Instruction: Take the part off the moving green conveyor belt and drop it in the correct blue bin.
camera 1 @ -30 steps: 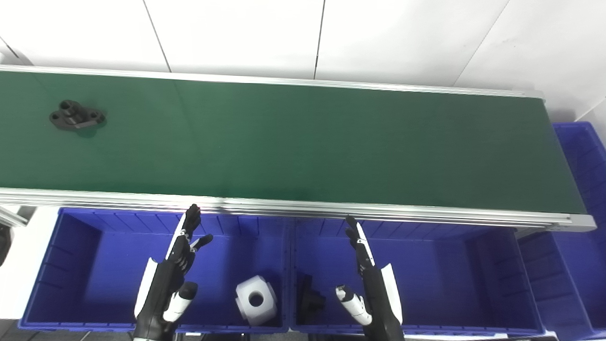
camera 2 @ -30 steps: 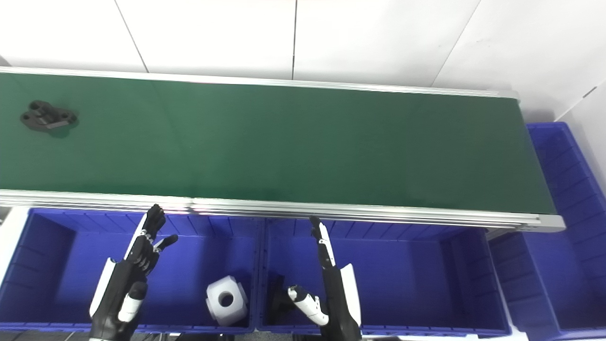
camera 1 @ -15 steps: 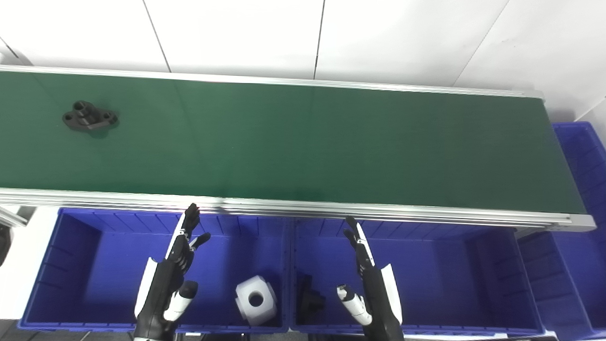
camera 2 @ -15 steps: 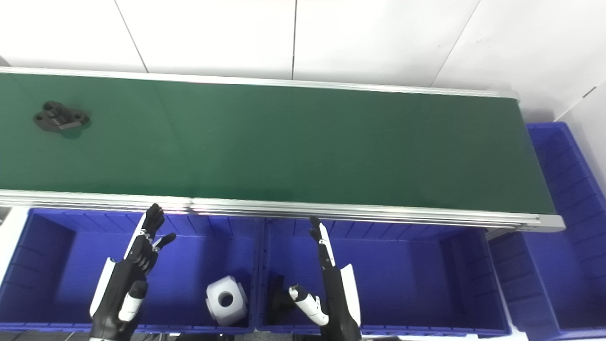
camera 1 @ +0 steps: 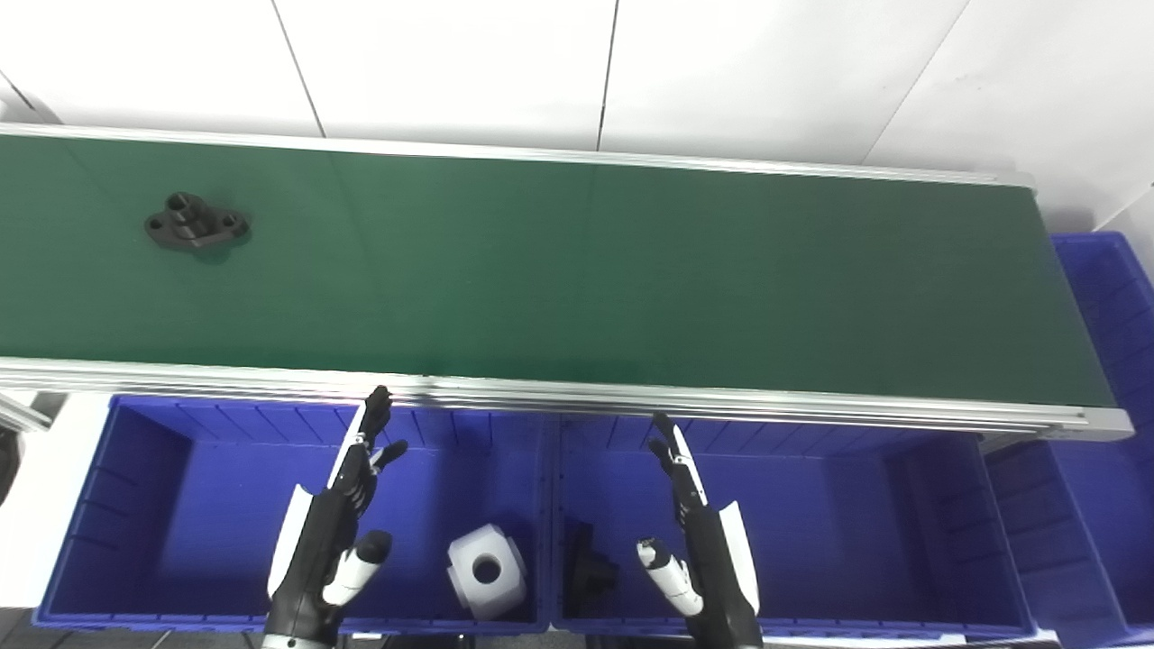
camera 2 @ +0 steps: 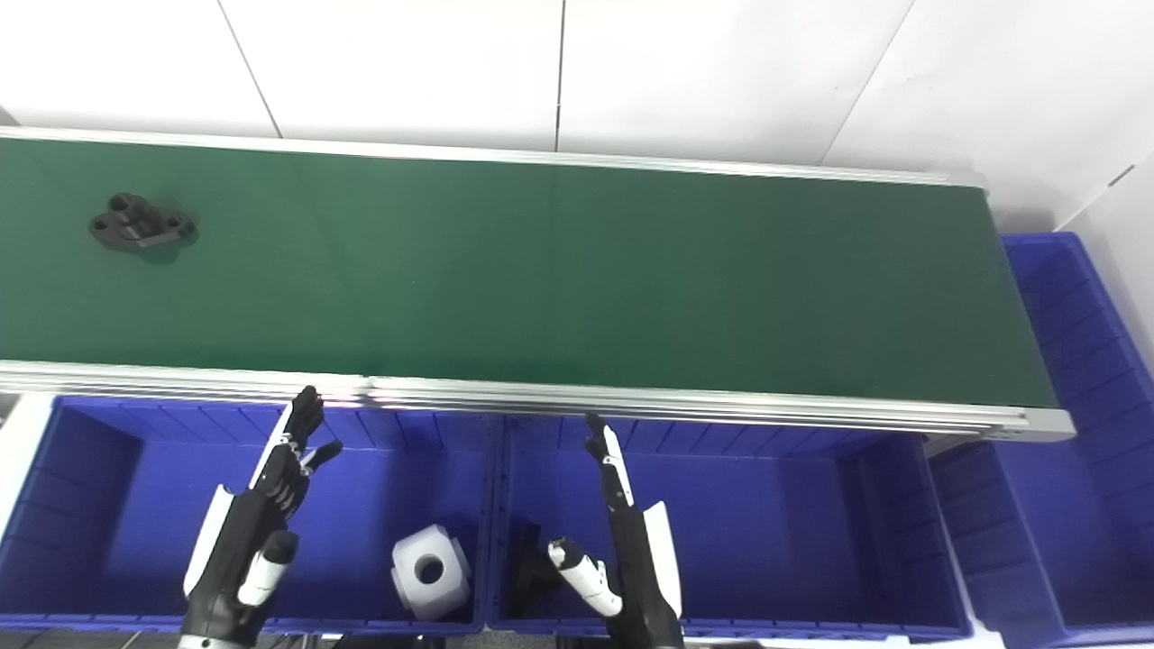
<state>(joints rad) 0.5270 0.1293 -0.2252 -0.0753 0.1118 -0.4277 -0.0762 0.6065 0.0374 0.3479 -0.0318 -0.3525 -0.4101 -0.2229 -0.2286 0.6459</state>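
A black flanged part [camera 1: 196, 222] with round holes lies on the green conveyor belt [camera 1: 577, 270], far to the left. My left hand [camera 1: 338, 523] hovers open over the left blue bin [camera 1: 144, 505], fingers stretched toward the belt's near rail. Over the middle blue bin [camera 1: 902, 523] my right hand [camera 1: 699, 541] is open too, fingers straight. Both hands hold nothing and sit well short of the part.
A white cube with a round hole [camera 1: 487, 571] rests in the left bin. A black part [camera 1: 590, 566] lies in the middle bin. A third blue bin [camera 1: 1113, 361] stands past the belt's right end. An aluminium rail [camera 1: 577, 397] edges the belt.
The black part has travelled to the right along the belt. My left hand has shifted slightly right and forward; my right hand has barely moved.
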